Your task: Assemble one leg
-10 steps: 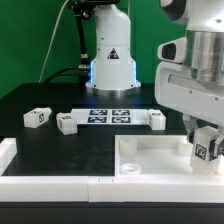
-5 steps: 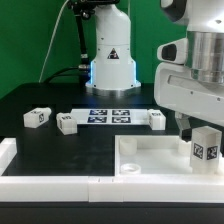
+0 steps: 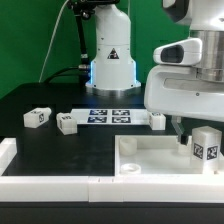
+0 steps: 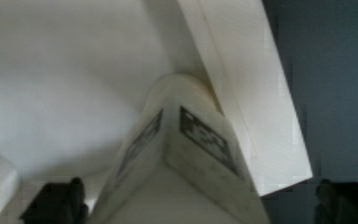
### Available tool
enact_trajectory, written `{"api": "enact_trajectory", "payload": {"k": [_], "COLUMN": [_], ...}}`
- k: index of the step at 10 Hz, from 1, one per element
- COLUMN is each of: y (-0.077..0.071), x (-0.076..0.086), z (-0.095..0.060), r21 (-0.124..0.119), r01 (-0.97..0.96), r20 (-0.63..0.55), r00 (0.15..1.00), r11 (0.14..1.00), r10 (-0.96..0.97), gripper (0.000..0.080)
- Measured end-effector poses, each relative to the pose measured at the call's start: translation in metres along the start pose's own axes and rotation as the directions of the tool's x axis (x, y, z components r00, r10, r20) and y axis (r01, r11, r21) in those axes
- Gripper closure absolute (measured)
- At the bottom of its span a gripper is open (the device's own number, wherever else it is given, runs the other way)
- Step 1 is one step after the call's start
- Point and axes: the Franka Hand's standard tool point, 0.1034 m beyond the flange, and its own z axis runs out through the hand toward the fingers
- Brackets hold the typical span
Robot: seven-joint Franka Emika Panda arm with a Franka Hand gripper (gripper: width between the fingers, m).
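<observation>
The leg (image 3: pixel 206 144) stands upright in the tray (image 3: pixel 150 158)'s corner on the exterior view's right, so I judge it placed, maybe unscrewed; my gripper (image 3: pixel 176 126) above it looks empty, its opening unclear.

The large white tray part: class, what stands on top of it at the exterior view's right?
One tagged leg stands upright on the tray part. Its base and any socket beneath it are hidden. The tool hangs above it.

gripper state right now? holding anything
gripper: open, holding nothing; the leg stands on the big white tray, with the fingers on either side of it.
</observation>
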Motion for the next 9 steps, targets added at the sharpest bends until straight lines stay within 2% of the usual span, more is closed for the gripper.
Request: {"api": "enact_trajectory", "payload": {"k": [3,6,8,9], "y": [0.0002,0.0013,0.0034,0.0034], "x": [0.0002,0.0022,0.0033,0.0031], "z": [-0.0003,-0.0021,-0.0018,-0.0015], "r21": [-0.005,-0.014,-0.017,-0.017], "r01": [0.302,0.563,0.637,0.625], "r20": [-0.001,-0.002,0.001,0.001], "r00": [0.953,0.827,0.771,0.780], "r11": [0.953,0.827,0.771,0.780], "r10": [-0.302,-0.563,-0.637,-0.625], "gripper": [0.0150,0.0150,0.0150,0.0249]}}
